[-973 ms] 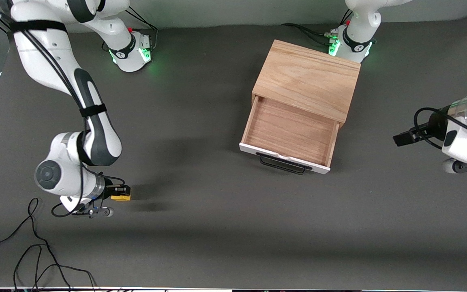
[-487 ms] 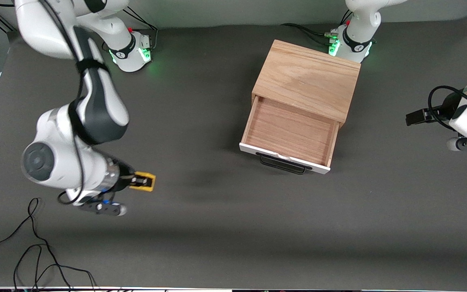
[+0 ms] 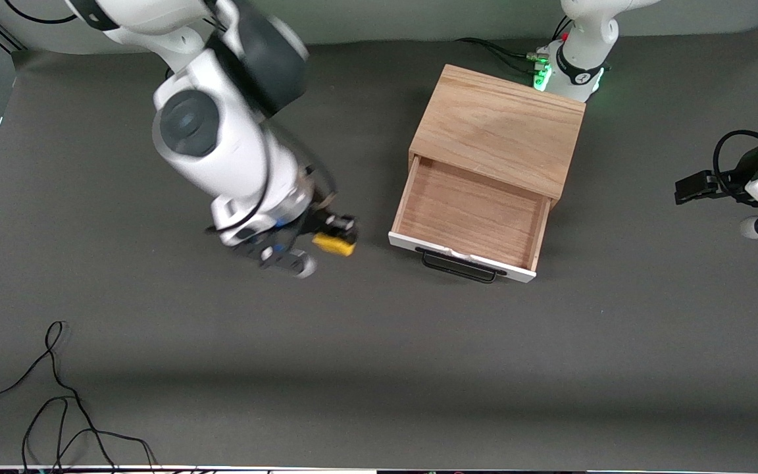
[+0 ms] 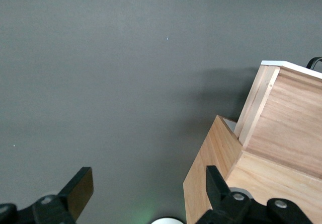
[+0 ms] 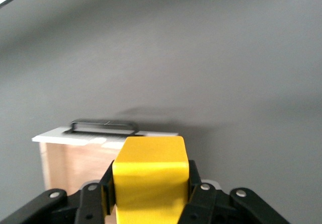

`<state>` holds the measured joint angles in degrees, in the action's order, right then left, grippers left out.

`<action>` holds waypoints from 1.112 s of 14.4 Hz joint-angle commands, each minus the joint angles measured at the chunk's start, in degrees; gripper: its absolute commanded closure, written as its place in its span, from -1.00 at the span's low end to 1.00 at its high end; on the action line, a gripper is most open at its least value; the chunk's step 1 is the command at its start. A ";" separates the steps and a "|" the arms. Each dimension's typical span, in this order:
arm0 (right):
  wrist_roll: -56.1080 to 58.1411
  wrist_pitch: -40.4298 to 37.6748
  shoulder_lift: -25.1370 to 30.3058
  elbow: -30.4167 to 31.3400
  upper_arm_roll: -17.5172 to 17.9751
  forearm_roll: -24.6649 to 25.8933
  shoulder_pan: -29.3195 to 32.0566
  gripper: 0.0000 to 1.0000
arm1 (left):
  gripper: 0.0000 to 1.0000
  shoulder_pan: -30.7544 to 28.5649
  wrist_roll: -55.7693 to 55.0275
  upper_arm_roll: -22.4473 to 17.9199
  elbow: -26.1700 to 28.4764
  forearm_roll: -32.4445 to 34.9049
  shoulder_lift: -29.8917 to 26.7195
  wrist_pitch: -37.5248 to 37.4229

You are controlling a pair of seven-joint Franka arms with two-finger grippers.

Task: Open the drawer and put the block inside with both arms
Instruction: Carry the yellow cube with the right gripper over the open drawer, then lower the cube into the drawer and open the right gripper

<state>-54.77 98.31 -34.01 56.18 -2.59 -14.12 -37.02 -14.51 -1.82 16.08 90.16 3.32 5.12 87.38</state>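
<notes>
Right gripper (image 3: 334,236): up in the air over the bare worktop (image 3: 379,368), just beside the drawer's open front toward the right arm's end; jaws clamped on the block.
Block (image 3: 333,244): small yellow cube, pinched between the right jaws; in the right wrist view (image 5: 150,178) it filled the gap between the fingers.
Drawer (image 3: 468,219): pulled out of the light-wood cabinet (image 3: 499,128), wood interior bare, white front and black bar handle (image 3: 459,266) turned toward the front camera.
Left gripper (image 3: 693,186): waiting above the worktop at the left arm's end, well apart from the cabinet; jaws apart, holding nothing (image 4: 146,196).
</notes>
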 commanded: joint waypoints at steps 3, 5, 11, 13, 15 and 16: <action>-6.57 6.10 -5.10 -2.13 -0.58 3.48 -10.25 0.77 | -1.00 -0.26 1.21 0.10 3.79 0.20 -3.36 3.50; -7.89 7.76 -7.55 -2.04 -0.49 4.02 -12.80 0.72 | -1.00 -0.43 1.29 0.10 3.09 -0.24 -3.19 3.50; -9.12 12.08 -14.85 -1.17 -0.58 6.74 -17.56 0.47 | -1.00 15.03 1.29 -14.84 1.86 -0.77 -3.19 3.33; -11.93 12.08 -14.86 0.06 -0.49 6.65 -17.74 0.43 | -1.00 15.65 1.29 -14.93 1.42 -0.77 -3.10 3.24; -12.90 12.08 -15.12 0.24 -0.40 6.65 -17.83 0.38 | -1.00 16.00 1.29 -14.85 1.42 -0.86 -3.10 3.15; -12.99 12.08 -15.65 0.50 -0.40 6.65 -17.83 0.32 | -1.00 15.92 1.38 -14.85 1.42 -1.38 -3.10 3.15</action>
<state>-65.62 110.24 -49.65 56.32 -2.60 -8.28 -54.48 0.20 -1.50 2.54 91.18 2.89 3.03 90.25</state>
